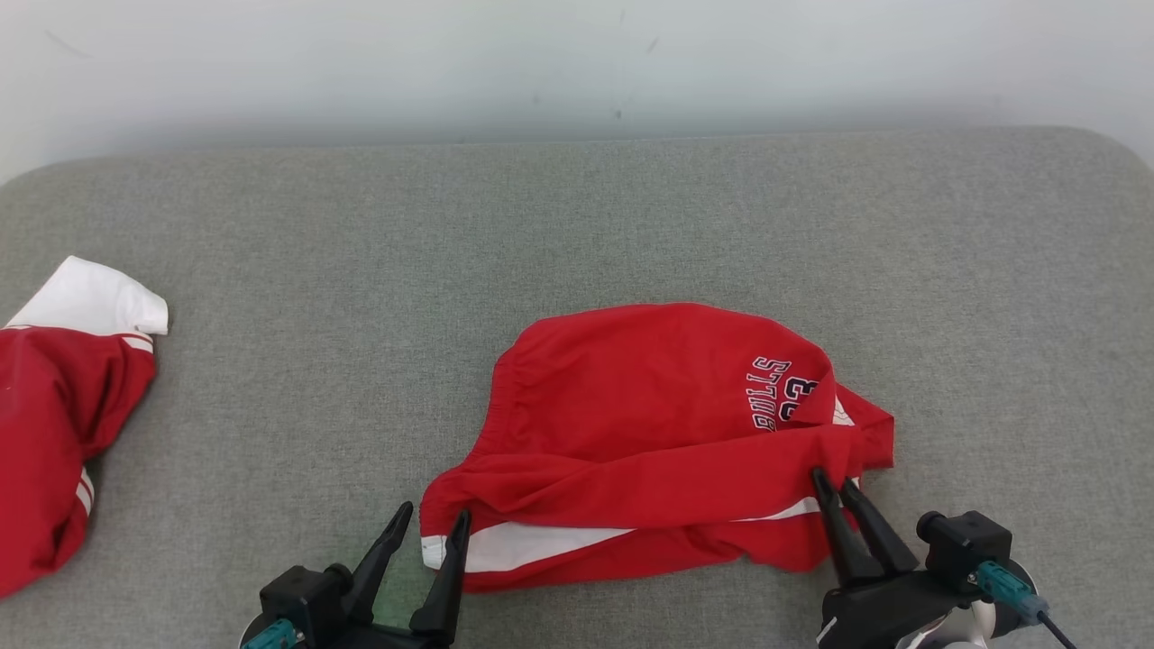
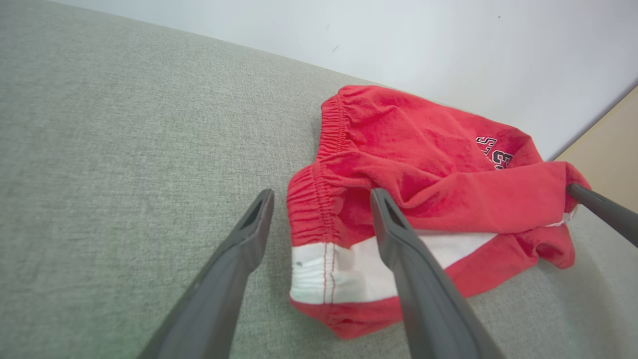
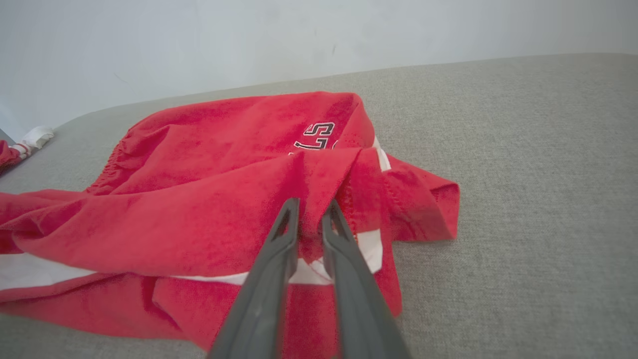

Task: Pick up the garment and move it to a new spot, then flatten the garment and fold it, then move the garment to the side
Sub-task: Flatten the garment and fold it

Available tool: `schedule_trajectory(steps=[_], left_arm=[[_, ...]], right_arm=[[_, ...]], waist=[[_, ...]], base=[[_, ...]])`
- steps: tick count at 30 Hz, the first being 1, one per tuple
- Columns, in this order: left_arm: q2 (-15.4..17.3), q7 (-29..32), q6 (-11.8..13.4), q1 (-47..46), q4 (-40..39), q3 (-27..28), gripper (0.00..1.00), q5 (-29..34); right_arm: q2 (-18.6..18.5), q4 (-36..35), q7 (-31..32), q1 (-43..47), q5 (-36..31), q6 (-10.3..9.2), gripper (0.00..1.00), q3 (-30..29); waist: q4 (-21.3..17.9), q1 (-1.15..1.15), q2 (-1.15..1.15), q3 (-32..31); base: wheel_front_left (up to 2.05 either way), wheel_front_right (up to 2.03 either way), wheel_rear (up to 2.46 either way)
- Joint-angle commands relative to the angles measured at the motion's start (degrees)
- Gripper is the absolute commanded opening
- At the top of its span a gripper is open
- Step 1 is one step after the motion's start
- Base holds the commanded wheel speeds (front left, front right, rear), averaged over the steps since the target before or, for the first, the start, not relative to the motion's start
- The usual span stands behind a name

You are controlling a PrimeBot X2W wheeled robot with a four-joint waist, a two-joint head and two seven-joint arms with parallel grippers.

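Red shorts (image 1: 649,424) are shown rumpled and doubled over mid-way on a grey padded surface (image 1: 361,270); flattening, folding and setting aside seem undone. The left gripper (image 1: 435,511) is spread around the waistband corner. The right gripper (image 1: 831,478) is pinched on a fold.

The garment (image 1: 649,415) is bright red with a white stripe and navy lettering edged in white. Flecked grey surface (image 1: 361,270), pale wall (image 1: 541,63), and the other garment (image 1: 54,406) is red and white too.
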Motion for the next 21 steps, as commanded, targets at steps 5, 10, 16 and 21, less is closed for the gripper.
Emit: schedule_trajectory(steps=[5,10,16,21], left_arm=[[-0.07,-0.09,0.00,1.47,-0.55,0.30,1.00,0.50],[-0.16,-0.09,0.00,0.97,-1.07,-0.72,1.00,1.08],[-0.23,-0.09,0.00,-0.06,-1.68,-3.77,1.00,0.91],[-0.26,-0.09,0.00,-0.02,-1.75,-4.80,1.00,0.65]], right_arm=[[-0.55,-1.43,-0.28,-1.04,1.33,-0.06,0.00,-0.12],[-1.06,-1.84,-0.28,-3.58,3.70,-0.06,0.00,-0.66],[-2.90,2.77,-0.28,-10.06,5.49,-0.06,0.00,-0.84],[-3.18,6.67,-0.27,-13.09,5.73,-0.06,0.00,-0.54]], waist=[[0.35,0.00,0.00,0.21],[0.75,0.00,0.00,0.59],[3.48,0.00,0.00,0.90],[5.40,0.00,0.00,0.99]], base=[[0.00,0.00,0.00],[0.00,0.00,0.00],[0.00,0.00,0.00],[0.00,0.00,0.00]])
